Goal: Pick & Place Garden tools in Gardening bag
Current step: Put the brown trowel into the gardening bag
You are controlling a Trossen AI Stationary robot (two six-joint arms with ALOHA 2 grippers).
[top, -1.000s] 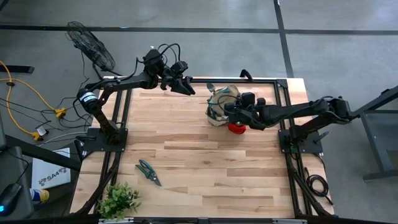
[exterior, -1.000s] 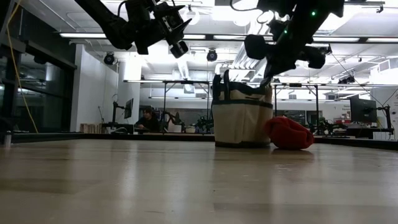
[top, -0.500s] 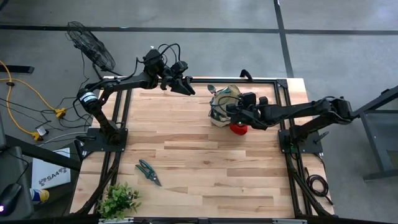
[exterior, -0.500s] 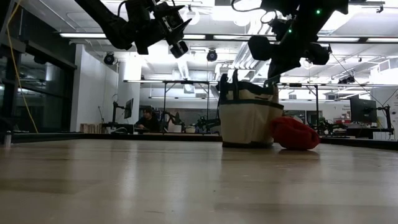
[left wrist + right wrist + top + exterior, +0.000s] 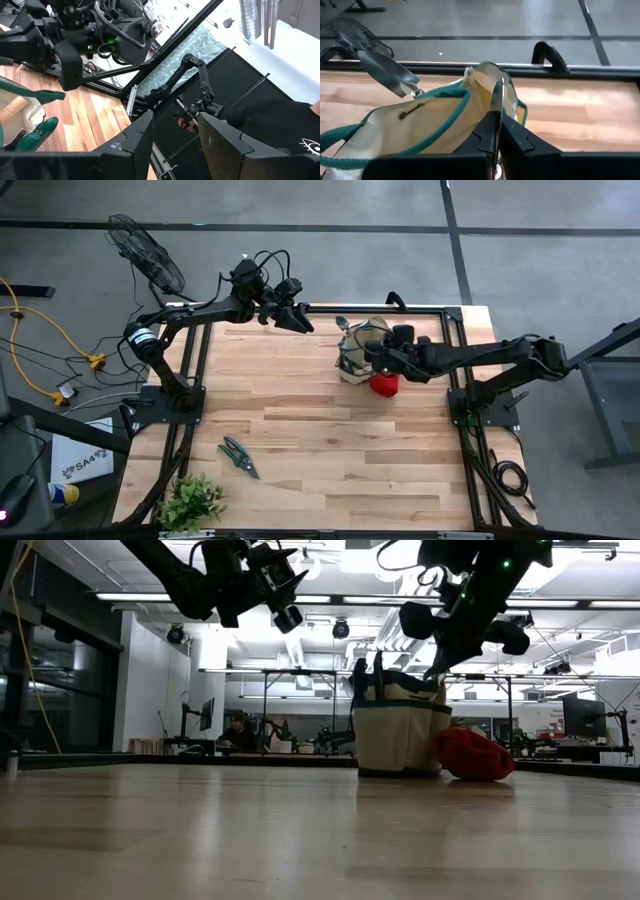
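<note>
1. Gardening bag (image 5: pixel 358 348) standing upright near the far right corner of the wooden table (image 5: pixel 300 430); beige canvas with green trim and green rope handles; in the low view (image 5: pixel 400 735) seen upright on the tabletop.
2. Right gripper (image 5: pixel 378 356) placed at the bag's rim on the side nearest the right arm; in the right wrist view (image 5: pixel 496 131) fingers pressed together on a thin metal tool blade; pinched on the metal tool.
3. Red cloth bundle (image 5: pixel 383 385) lying on the table just beside the bag, on its near right side, partly under the right arm; in the low view (image 5: pixel 475 755) touching or almost touching the bag's base; cannot tell which.
4. Metal trowel blade (image 5: pixel 387 72) sticking up out of the bag at a tilt, seen in the right wrist view; handle hidden inside.
5. Dark green handles (image 5: pixel 30 137) visible at the bag's edge in the left wrist view; tool type not clear.
6. Pruning shears (image 5: pixel 238 457) lying flat on the table toward the near left, well apart from the bag; leafy plant (image 5: pixel 192 502) at the near left corner.
7. Left gripper (image 5: pixel 300 323) held in the air above the table's far edge, left of the bag and apart from it; fingers (image 5: pixel 137 142) spread apart with nothing between them.
</note>
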